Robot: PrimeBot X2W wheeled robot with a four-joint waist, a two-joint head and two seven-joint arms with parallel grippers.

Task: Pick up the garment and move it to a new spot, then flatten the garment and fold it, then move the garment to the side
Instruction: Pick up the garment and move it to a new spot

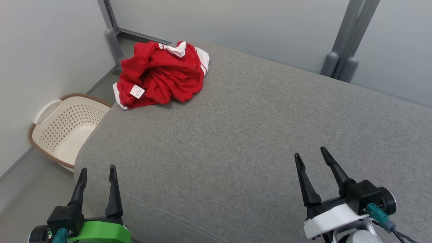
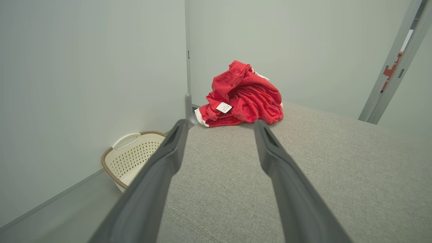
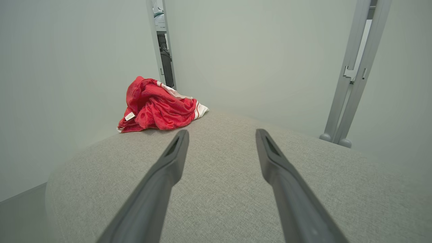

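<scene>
Pickup pending: crumpled red-and-white cloth garment (image 1: 162,76) lies beyond left pincer (image 1: 97,168) and right pincer (image 1: 309,152). Both gape empty; reach forward next.

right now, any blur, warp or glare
Head view: sharp, soft light, no glare; the crumpled red garment with white trim casts a faint shadow on the grey fabric cushion. Left wrist view: wide-angle bend, left gripper soft near the lens. Right wrist view: right gripper likewise, cushion edge bows.

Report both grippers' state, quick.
Left gripper: open, holding nothing, apart from the red garment.
Right gripper: open, holding nothing, above the grey cushion.
</scene>
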